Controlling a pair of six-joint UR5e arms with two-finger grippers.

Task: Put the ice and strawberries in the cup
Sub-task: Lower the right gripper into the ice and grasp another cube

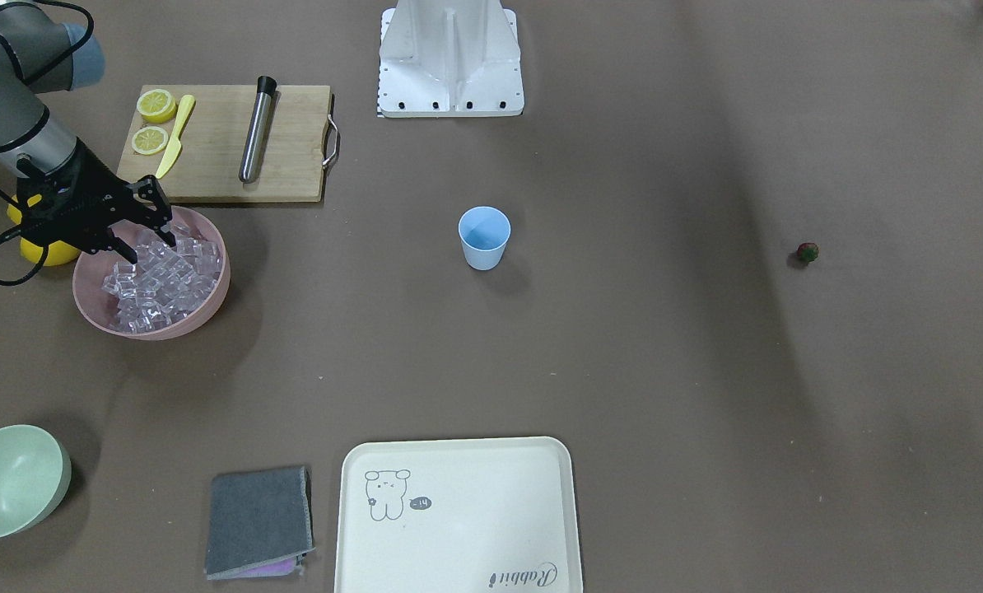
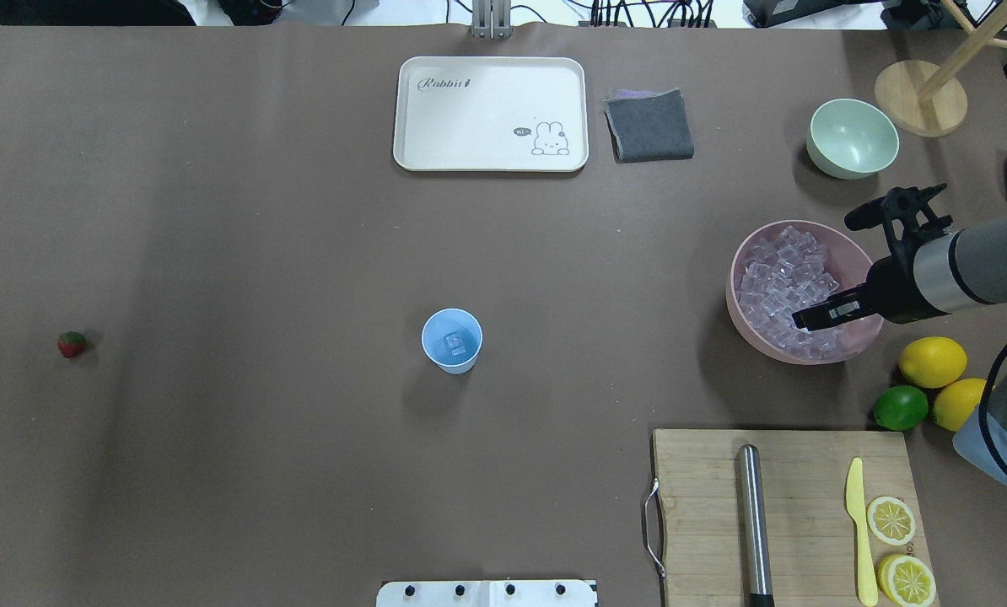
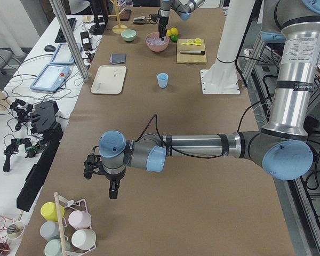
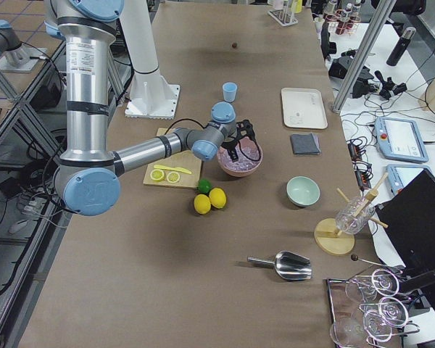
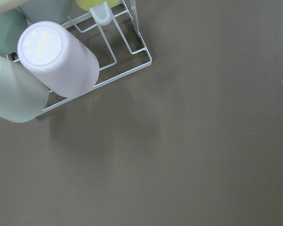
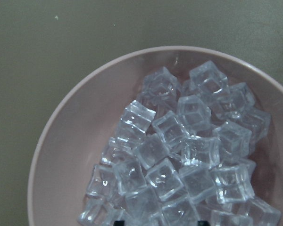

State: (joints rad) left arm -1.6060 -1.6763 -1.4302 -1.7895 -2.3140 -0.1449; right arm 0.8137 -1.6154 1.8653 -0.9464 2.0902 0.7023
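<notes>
Progress: cup holds one ice cube; strawberry lies well apart from it; right gripper, spread, hangs over more ice.

2 opposed views look steeply down, sharing the cup.

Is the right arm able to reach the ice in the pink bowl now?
Probably yes: the right claw hangs open directly over the ice in the pink bowl, with nothing between them.
</notes>
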